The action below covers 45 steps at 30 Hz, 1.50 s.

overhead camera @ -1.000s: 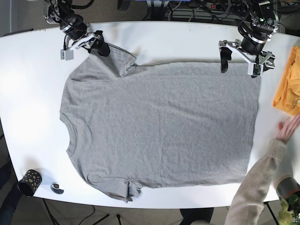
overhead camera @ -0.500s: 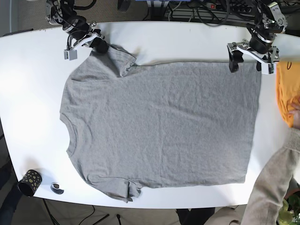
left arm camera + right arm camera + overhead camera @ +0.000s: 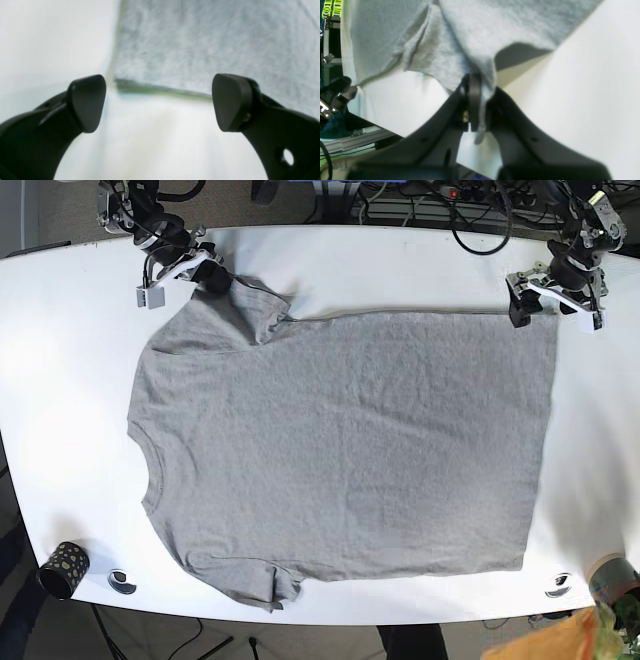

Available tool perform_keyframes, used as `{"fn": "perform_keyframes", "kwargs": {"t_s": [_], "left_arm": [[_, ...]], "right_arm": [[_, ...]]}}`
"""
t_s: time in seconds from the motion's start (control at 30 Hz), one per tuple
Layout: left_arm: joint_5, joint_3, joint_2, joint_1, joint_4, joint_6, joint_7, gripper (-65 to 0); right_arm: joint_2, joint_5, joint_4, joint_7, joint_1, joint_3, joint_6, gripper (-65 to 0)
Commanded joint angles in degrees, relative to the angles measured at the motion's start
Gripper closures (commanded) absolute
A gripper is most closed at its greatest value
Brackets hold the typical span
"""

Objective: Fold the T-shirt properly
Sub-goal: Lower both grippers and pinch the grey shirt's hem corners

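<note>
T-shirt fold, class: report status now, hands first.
Right hand shut on T-shirt sleeve. Left hand open, over hem corner, gripping nothing. Shirt flat on table. Nothing on the shirt.

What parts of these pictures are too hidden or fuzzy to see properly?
- Right pincer, right wrist view: the T-shirt sleeve folds over the closed tips, hiding how much cloth is pinched.
- Left pincer, left wrist view: the hem corner beyond is blurred; contact with the cloth cannot be told.
- Small dark cup, base view: its pattern is too small.
- Bottom right corner, base view: things are cut off by the edge.
</note>
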Motion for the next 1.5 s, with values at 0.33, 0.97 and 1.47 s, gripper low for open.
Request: {"fn": "perform_keyframes", "kwargs": {"t_s": [0.33, 0.97, 1.47], "left_arm": [[-0.7, 0.01, -0.45, -3.88, -4.78, -5.73, -0.95, -63.2], [-0.61, 0.1, -0.36, -8.1, -9.08, -5.73, -0.95, 0.0], [-0.96, 1.33, -0.28, -0.01, 5.16, -6.17, -0.95, 0.0]], "right_arm": [[0.75, 1.02, 1.0, 0.65, 0.28, 0.53, 0.59, 0.0], [1.19, 1.02, 1.08, 0.65, 1.86, 0.62, 0.59, 0.0], [0.48, 1.54, 9.17, 0.65, -5.52, 3.78, 0.59, 0.0]]}}
